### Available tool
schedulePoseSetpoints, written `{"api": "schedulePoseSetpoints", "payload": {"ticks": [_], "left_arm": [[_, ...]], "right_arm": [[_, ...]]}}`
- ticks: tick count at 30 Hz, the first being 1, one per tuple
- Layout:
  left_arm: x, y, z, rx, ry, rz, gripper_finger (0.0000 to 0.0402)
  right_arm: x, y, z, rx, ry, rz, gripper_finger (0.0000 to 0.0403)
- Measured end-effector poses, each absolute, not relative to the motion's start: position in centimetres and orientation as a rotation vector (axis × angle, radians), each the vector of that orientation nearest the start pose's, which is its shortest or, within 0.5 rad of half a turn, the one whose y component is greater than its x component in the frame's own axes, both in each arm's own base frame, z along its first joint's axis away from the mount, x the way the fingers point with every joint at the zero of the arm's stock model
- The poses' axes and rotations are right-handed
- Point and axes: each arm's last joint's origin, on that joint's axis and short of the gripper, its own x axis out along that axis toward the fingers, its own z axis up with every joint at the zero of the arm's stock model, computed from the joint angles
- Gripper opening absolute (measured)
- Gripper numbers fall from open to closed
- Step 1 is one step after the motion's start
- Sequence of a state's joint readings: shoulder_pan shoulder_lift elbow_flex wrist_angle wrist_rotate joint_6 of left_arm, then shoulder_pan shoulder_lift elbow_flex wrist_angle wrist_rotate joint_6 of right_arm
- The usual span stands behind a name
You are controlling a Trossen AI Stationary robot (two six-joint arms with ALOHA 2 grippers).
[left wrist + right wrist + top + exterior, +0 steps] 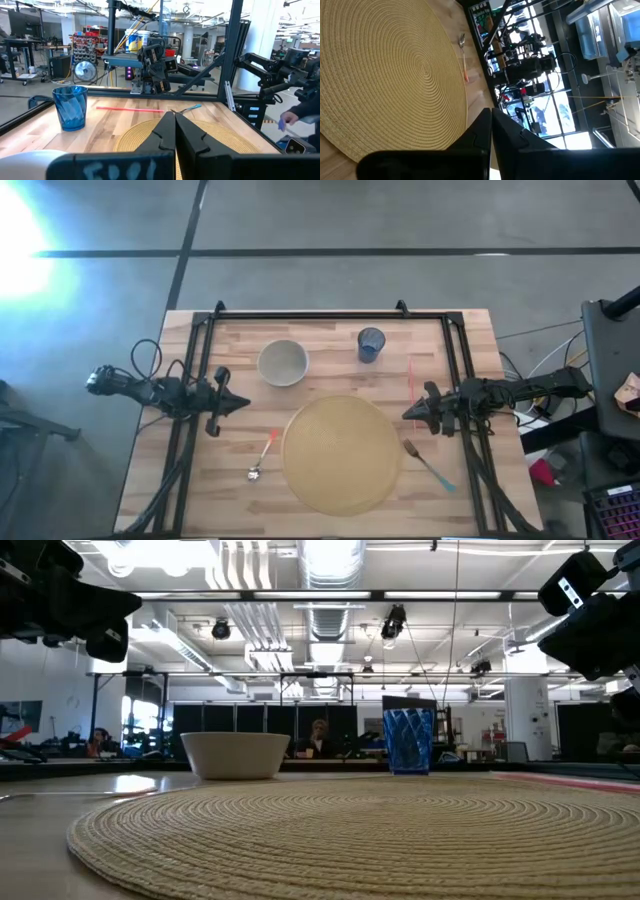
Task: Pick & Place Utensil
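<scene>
placemat tan, spiral weave | cup blue | bowl white

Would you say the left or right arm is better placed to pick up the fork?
Right. Its pincer hovers just above the fork; the left pincer waits across the mat.

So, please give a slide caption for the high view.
Both grippers hover beside the round placemat; spoon and fork lie untouched.

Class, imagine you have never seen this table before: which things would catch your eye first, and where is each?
The big round woven placemat dominates the table's near middle, with a spoon just left of it and a fork just right. Behind it stand a white bowl and a blue cup. The left gripper and right gripper flank the mat, both shut.
</scene>
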State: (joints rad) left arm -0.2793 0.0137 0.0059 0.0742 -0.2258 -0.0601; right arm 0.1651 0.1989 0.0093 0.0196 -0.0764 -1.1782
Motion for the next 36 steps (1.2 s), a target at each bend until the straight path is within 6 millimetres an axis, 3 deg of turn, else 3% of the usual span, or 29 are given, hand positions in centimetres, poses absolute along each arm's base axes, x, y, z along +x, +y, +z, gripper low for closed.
{"api": "schedulePoseSetpoints", "payload": {"ticks": [27, 36], "left_arm": [[9.53, -2.05, 17.16, -0.073, -0.063, -0.054, 0.0000], [9.53, -1.84, 17.16, -0.043, -0.064, 0.022, 0.0001]], "right_arm": [[10.65, 2.00, 15.21, -1.177, 0.008, 0.313, 0.0008], [10.65, 2.00, 15.21, -1.177, 0.009, 0.313, 0.0008]]}}
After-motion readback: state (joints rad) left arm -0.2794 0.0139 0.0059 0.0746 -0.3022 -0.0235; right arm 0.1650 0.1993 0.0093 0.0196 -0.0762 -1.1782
